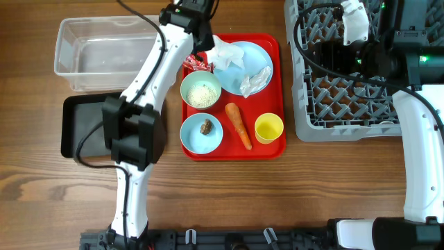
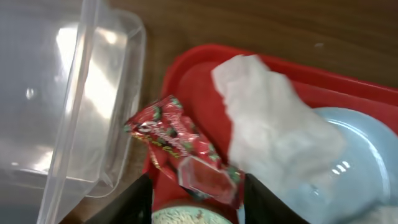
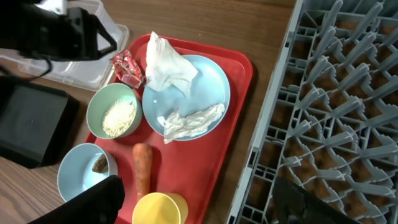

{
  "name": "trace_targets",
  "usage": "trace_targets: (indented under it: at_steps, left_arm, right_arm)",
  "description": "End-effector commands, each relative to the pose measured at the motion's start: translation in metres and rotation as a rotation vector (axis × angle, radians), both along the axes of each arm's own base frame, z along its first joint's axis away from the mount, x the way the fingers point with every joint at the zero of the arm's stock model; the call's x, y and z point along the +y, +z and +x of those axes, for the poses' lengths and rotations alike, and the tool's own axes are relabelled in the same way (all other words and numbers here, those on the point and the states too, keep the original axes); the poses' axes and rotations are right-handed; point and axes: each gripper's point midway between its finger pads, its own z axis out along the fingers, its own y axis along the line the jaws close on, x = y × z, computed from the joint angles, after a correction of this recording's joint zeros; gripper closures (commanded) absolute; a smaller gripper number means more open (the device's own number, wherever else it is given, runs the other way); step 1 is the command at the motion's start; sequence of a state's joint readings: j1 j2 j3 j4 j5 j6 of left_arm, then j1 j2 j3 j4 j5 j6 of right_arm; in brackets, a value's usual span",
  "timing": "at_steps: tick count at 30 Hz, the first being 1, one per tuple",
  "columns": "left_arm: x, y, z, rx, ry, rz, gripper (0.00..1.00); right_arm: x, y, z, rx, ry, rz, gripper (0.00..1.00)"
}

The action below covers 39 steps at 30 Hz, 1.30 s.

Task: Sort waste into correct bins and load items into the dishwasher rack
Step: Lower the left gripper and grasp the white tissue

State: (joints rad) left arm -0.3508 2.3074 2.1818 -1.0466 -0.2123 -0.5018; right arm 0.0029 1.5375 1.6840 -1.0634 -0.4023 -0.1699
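Since the clear tub (image 1: pixel 62 48) at the upper left of the overhead view and the black tray (image 1: pixel 80 128) below it both showed bare, at least where the arm did not cover them, I judged that no sorting had been done. The dishwasher rack (image 1: pixel 326 104) at the right held no dishes that I could see. Everything lay on the red tray (image 1: pixel 274 149) in the middle: the napkin (image 1: pixel 225 54) and a second white scrap (image 1: pixel 255 82) on the blue plate (image 1: pixel 258 55), rice (image 1: pixel 202 94) in the green bowl (image 1: pixel 187 85), the brown lump (image 1: pixel 206 126) in the blue bowl (image 1: pixel 189 135), the carrot (image 1: pixel 238 125), and the yellow cup (image 1: pixel 268 128). The left gripper (image 2: pixel 198 186) hung with its jaws about half open just above the red wrapper (image 2: pixel 186 149) at the tray's upper left corner, beside the tub, gripping nothing. The right gripper (image 3: pixel 198 183) was spread wide and empty over the rack's edge. All the waste and all four dishes remained to be handled.
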Motion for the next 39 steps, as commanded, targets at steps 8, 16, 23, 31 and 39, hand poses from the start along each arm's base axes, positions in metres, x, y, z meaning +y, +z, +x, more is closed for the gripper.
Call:
trace_targets:
  at_steps: [8, 16, 23, 31, 39]
  left_arm:
    - [0.012, -0.051, 0.001, 0.091, 0.093, -0.020, 0.43]
    - [-0.026, -0.062, 0.015, 0.057, -0.198, -0.037, 0.22]
    - [-0.048, -0.064, 0.024, 0.000, -0.268, -0.035, 0.06]
    - [-0.061, -0.101, 0.013, 0.068, -0.296, -0.021, 0.05]
    - [-0.068, -0.100, 0.014, 0.053, -0.307, -0.025, 0.56]
  right_arm:
    - [-0.002, 0.000, 0.003, -0.002, 0.001, -0.015, 0.20]
    - [-0.003, 0.000, 0.003, -0.003, 0.001, -0.015, 0.20]
    - [-0.003, 0.000, 0.003, -0.003, 0.001, -0.015, 0.20]
    - [-0.002, 0.000, 0.004, -0.003, 0.001, -0.015, 0.20]
    - [-0.003, -0.001, 0.004, -0.002, 0.000, -0.014, 0.20]
